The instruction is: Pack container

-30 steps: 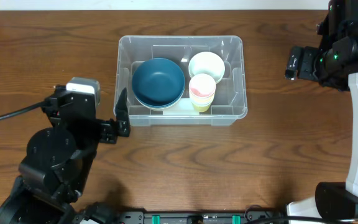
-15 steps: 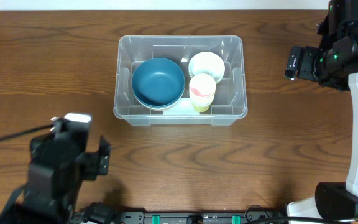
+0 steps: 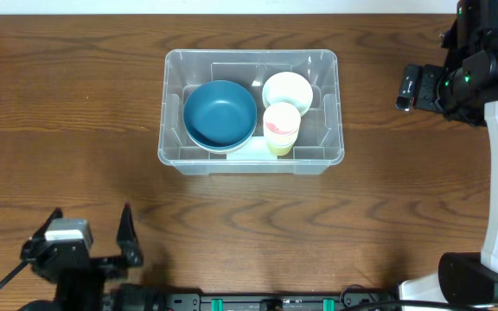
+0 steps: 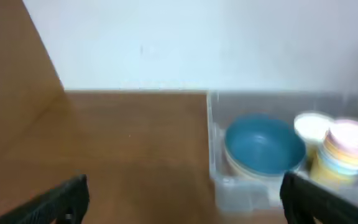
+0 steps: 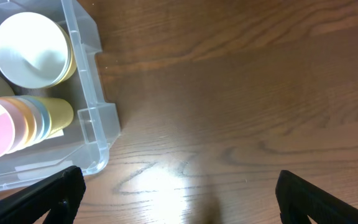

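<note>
container [image 3: 249,54] centred, left pincer [image 4: 184,180] apart (spread wide)

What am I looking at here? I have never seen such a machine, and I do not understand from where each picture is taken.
This is a robot with two arms at a wooden table. One picture looks down from above. The other two come from a camera on each wrist, with that arm's own dark tips at the bottom edge. On the table stands a clear plastic container. Inside are a blue bowl, a white bowl and a stack of coloured cups. The left gripper and right gripper are open and hold nothing.
</note>
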Motion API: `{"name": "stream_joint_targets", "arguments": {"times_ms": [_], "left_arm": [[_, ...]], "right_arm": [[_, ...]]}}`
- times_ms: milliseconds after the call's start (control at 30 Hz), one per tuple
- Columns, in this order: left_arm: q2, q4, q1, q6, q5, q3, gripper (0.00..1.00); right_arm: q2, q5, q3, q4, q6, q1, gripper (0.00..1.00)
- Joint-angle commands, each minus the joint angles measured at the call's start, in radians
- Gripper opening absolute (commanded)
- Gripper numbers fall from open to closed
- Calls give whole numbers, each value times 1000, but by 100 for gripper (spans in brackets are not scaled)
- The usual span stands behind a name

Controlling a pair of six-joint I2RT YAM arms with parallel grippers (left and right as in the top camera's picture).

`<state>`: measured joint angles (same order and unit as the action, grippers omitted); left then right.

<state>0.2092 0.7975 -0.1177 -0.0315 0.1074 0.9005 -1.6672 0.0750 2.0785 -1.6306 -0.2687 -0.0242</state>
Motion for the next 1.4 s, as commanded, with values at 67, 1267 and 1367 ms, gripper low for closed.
{"name": "stream_joint_targets", "arguments": {"times_ms": [67,1267,1367], "left_arm": [[-51,-211,13,89,-35,-209,98],[-208,-781,42,-10,-184,-896,98],[-208,-728,42,-10,-167,-896,98]], "right_arm": [[12,-1,0,0,12,5,99],[12,-1,0,0,12,5,99],[12,-1,0,0,12,5,99]]}}
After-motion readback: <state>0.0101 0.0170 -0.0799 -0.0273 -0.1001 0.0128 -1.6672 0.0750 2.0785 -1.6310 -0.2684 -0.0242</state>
